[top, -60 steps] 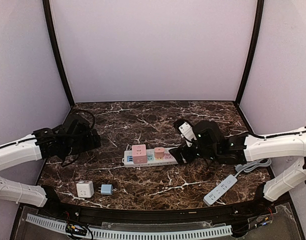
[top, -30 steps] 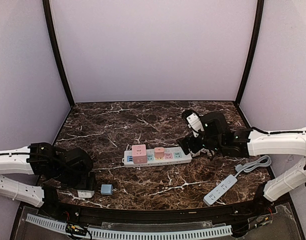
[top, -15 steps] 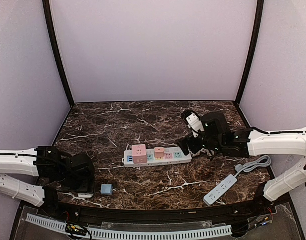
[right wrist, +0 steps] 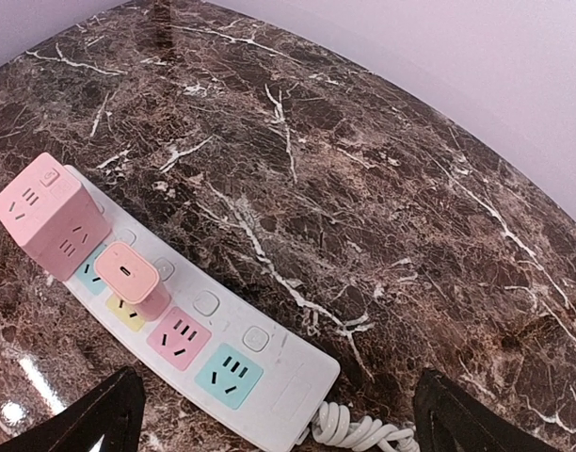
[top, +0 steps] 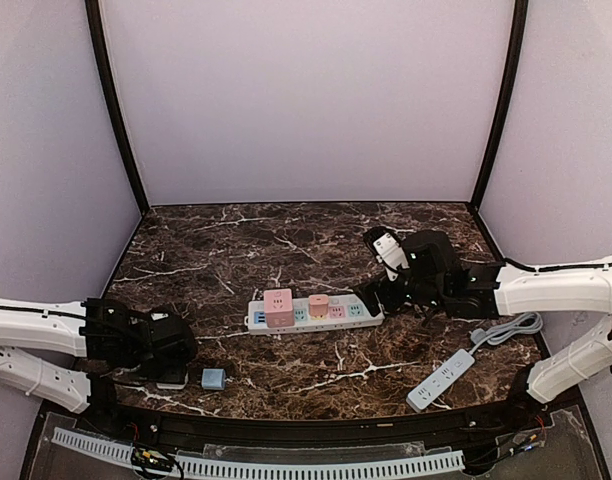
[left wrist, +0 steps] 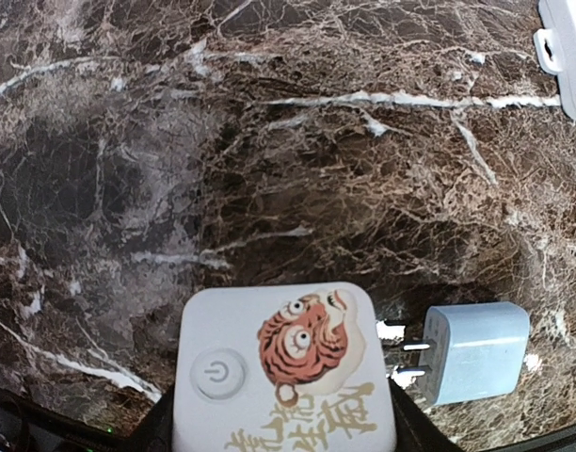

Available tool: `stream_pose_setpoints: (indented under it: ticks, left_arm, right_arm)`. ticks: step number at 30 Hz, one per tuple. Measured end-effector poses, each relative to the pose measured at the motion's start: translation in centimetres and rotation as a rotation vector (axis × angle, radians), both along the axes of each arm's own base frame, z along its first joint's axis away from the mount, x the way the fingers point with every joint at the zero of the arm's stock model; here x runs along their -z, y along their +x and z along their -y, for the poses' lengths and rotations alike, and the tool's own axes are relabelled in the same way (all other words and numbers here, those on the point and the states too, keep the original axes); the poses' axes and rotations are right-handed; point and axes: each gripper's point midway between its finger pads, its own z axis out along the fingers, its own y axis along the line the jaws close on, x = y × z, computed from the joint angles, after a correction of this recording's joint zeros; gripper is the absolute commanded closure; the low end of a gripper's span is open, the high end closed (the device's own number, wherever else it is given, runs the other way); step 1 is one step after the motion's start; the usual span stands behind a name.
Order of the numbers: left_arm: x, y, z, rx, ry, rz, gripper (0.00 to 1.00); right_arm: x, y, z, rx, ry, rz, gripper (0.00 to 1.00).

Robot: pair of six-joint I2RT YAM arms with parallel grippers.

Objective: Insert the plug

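A white cube plug (left wrist: 283, 372) with a tiger picture and a power button sits on the marble near the front left edge. My left gripper (left wrist: 286, 428) is shut on it, a dark finger against each side; from the top view the gripper (top: 169, 362) covers most of the cube. A small blue plug (left wrist: 476, 350) lies just right of it, prongs toward the cube. The white power strip (top: 331, 312) with coloured sockets lies mid-table. My right gripper (right wrist: 283, 410) hangs open over the strip's right end, where a pink socket (right wrist: 178, 337) and a teal socket (right wrist: 229, 375) are free.
A pink cube adapter (right wrist: 48, 215) and a small pink plug (right wrist: 130, 278) occupy the strip's left sockets. Its coiled cord (right wrist: 354, 433) leaves the right end. A second white strip (top: 440, 379) with a grey cable lies at the front right. Purple walls enclose the table.
My left arm came down toward the front left edge and its jaws narrowed onto the white cube. The right arm barely moved.
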Motion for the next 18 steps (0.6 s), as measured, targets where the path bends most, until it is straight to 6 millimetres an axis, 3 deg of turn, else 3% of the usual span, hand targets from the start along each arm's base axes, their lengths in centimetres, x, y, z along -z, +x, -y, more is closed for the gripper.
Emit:
stream_pose_setpoints:
  ticks: [4, 7, 12, 18]
  left_arm:
    - [-1.0, 0.7, 0.1, 0.032, 0.030, 0.033, 0.61]
    - [-3.3, 1.8, 1.1, 0.069, 0.017, 0.087, 0.61]
    - [-7.9, 4.2, 4.2, 0.165, -0.026, 0.200, 0.60]
    - [-10.5, 6.4, 9.4, 0.354, -0.050, 0.269, 0.60]
  right_arm:
    - [0.0, 0.0, 0.0, -0.001, 0.002, 0.001, 0.01]
    - [0.0, 0.0, 0.0, -0.002, 0.006, 0.002, 0.01]
    - [-0.2, -0.4, 0.3, -0.014, 0.023, 0.002, 0.01]
    - [-2.1, -1.5, 0.2, -0.073, 0.095, 0.020, 0.01]
